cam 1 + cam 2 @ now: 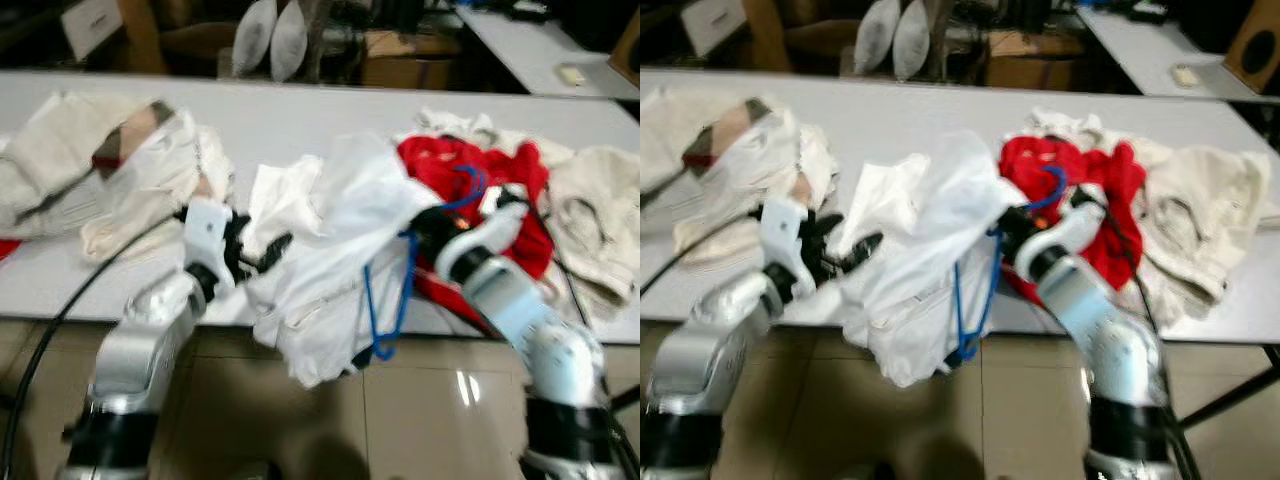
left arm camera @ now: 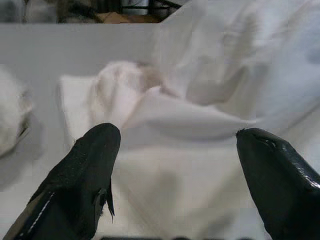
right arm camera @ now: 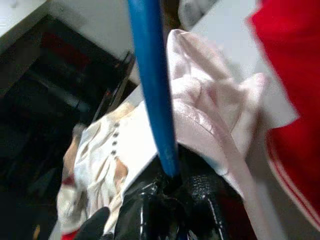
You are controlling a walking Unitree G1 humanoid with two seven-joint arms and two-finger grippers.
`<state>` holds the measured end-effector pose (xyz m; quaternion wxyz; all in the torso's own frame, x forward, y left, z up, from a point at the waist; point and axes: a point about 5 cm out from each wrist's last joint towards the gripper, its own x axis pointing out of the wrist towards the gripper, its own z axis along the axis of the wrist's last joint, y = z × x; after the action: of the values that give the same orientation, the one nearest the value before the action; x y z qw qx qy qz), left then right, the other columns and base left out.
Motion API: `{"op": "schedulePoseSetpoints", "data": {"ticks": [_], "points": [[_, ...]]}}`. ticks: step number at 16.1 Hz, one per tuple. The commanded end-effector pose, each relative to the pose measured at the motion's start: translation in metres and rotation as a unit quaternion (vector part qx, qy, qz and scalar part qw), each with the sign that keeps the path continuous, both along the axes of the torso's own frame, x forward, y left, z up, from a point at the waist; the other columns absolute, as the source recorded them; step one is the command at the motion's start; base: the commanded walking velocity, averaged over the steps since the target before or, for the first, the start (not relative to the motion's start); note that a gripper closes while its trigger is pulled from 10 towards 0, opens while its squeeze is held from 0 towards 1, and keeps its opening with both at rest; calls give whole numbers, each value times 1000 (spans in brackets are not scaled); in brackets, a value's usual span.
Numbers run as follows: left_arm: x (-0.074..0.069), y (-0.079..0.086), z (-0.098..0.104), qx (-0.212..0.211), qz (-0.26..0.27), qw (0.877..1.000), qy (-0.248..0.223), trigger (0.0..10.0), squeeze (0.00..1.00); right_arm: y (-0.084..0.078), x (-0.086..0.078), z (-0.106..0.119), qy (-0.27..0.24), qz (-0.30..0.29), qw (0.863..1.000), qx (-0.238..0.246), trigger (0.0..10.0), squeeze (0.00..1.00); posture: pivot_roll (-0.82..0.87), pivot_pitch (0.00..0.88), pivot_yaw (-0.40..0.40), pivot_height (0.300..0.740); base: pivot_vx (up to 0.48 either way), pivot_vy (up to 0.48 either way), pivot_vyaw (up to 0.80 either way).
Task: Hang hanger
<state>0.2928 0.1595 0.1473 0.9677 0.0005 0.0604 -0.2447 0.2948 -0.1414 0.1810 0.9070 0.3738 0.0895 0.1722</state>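
Your blue hanger sits inside the white shirt, which drapes over the near edge of the desk; the hanger's lower loop hangs below that edge, in front of the floor. Your right gripper is pinched tight on the hanger's blue bar, its arm reaching up from the near edge beside the red garment. Your left gripper hovers with fingers spread wide over the shirt's white cloth near the same edge, its arm angled up from below. Cream clothes lie toward the desk's left end.
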Motion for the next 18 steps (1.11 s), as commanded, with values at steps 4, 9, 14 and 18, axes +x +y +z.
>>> {"op": "schedulePoseSetpoints", "data": {"ticks": [4, 9, 14, 18], "points": [[-5, 3, 3, -5, 25, 1000, -8, 10000, 0, -2, -13, 14, -69, 40, 996, -41, 10000, 0, -80, 18, -10, 740, 0, 0, 800], [-11, 3, -1, 8, 23, 1000, -7, 10000, 0, -4, -30, 22, -127, 107, 984, -71, 10000, 0, -72, 10, -22, 740, 0, 0, 800], [-14, 5, -3, 15, 28, 999, -1, 10000, 0, -14, -50, 28, -174, 148, 971, -72, 10000, 0, -72, 0, -25, 740, 0, 0, 800], [-15, 4, -7, 15, 26, 1000, 8, 10000, 0, -16, -67, 29, -195, 202, 957, -81, 10000, 0, -74, 0, -23, 740, 0, 0, 800]]}}
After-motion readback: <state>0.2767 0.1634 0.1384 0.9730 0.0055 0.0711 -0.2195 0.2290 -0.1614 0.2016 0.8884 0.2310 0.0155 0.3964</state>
